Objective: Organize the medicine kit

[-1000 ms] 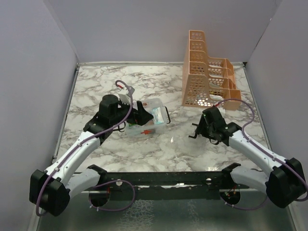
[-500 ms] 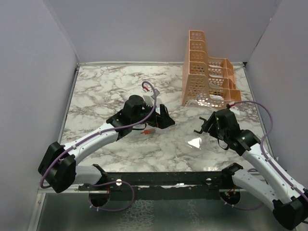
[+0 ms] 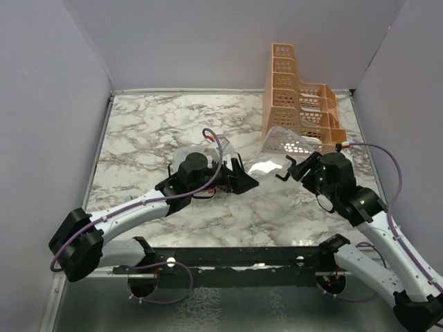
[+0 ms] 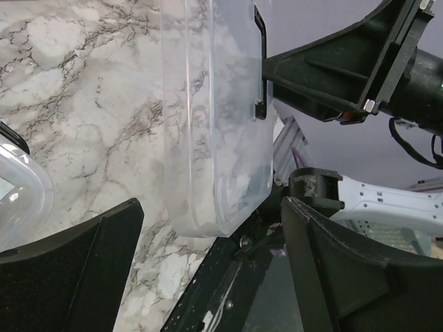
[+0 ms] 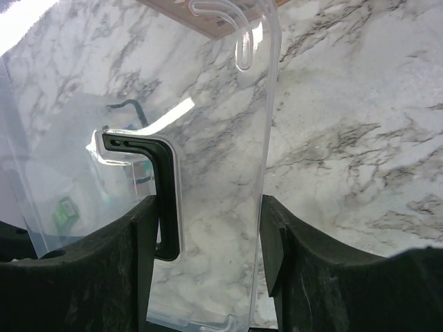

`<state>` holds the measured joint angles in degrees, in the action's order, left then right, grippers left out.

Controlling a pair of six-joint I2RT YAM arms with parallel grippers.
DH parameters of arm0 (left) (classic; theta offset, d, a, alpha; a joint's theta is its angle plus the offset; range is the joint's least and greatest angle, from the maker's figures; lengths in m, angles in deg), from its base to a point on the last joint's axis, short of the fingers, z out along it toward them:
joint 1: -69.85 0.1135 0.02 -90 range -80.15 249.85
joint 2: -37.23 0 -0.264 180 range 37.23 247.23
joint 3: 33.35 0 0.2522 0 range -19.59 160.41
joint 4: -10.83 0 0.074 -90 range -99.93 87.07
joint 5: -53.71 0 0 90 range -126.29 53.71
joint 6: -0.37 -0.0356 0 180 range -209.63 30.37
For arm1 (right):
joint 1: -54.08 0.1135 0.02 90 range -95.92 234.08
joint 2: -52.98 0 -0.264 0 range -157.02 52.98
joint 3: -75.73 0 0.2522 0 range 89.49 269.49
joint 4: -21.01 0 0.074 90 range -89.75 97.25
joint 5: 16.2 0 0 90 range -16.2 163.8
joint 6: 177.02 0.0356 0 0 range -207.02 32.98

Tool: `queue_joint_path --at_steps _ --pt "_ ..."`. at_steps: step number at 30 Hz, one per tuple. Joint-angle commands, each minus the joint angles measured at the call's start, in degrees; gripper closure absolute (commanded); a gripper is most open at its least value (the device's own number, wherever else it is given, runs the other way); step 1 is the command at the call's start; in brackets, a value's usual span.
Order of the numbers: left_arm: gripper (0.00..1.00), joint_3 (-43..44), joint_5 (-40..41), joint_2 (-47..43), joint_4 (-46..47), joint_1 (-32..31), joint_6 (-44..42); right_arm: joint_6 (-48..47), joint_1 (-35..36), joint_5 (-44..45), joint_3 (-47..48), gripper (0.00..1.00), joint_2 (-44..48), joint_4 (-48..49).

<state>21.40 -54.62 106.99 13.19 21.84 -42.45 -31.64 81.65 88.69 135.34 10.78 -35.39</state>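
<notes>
While R end effector (image 5: 204,207) pinches kit lid (image 5: 214,124) aloft | long axis out along fingers (image 5: 76,277) | L end effector (image 4: 211,207) spread

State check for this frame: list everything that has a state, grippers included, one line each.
medicine kit box: on the table, lid off, partly hidden.
clear lid: off the box, held in the air.
right gripper: shut on the clear lid.
left gripper: open, empty.
orange rack: upright at the far right of the table.
</notes>
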Motion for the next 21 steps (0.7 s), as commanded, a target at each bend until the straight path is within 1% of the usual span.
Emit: queue_joint_path --at_steps 1,3,5,8,11,12,16,17,18,21 --pt "0.18 -3.1 5.7 -2.9 9.8 -1.9 4.7 5.8 0.2 -5.9 0.1 0.49 1.4 5.9" --pt "0.21 -4.3 8.7 -3.9 13.3 -4.0 3.6 9.4 0.2 -7.9 -0.5 0.49 1.7 6.5" --pt "0.22 -5.2 12.1 -4.6 14.9 -5.5 3.1 10.6 0.2 -11.0 -1.7 0.49 2.2 8.7" --pt "0.27 -6.4 13.8 -4.9 18.5 -6.4 4.1 11.5 0.2 -13.2 -2.7 0.49 2.3 10.6" --pt "0.38 -7.6 14.5 -5.0 23.0 -7.0 5.5 12.2 0.2 -14.9 -3.1 0.49 1.5 10.8" --pt "0.44 -8.1 14.9 -5.1 24.0 -7.2 5.6 12.5 0.2 -15.2 -3.3 0.49 1.4 11.0" --pt "0.63 -9.2 15.7 -5.5 24.9 -7.5 5.1 12.8 0.3 -15.4 -4.0 0.48 1.6 11.8" --pt "0.67 -9.3 15.7 -5.6 25.0 -7.5 4.7 12.8 0.2 -15.2 -4.0 0.44 1.8 11.8" --pt "0.69 -9.3 15.8 -5.8 24.9 -7.5 4.3 12.7 0.2 -14.9 -3.9 0.38 2.0 11.8" --pt "0.72 -8.5 15.0 -6.5 23.7 -7.4 2.0 10.4 0.2 -13.3 -4.0 0.22 3.3 12.3"
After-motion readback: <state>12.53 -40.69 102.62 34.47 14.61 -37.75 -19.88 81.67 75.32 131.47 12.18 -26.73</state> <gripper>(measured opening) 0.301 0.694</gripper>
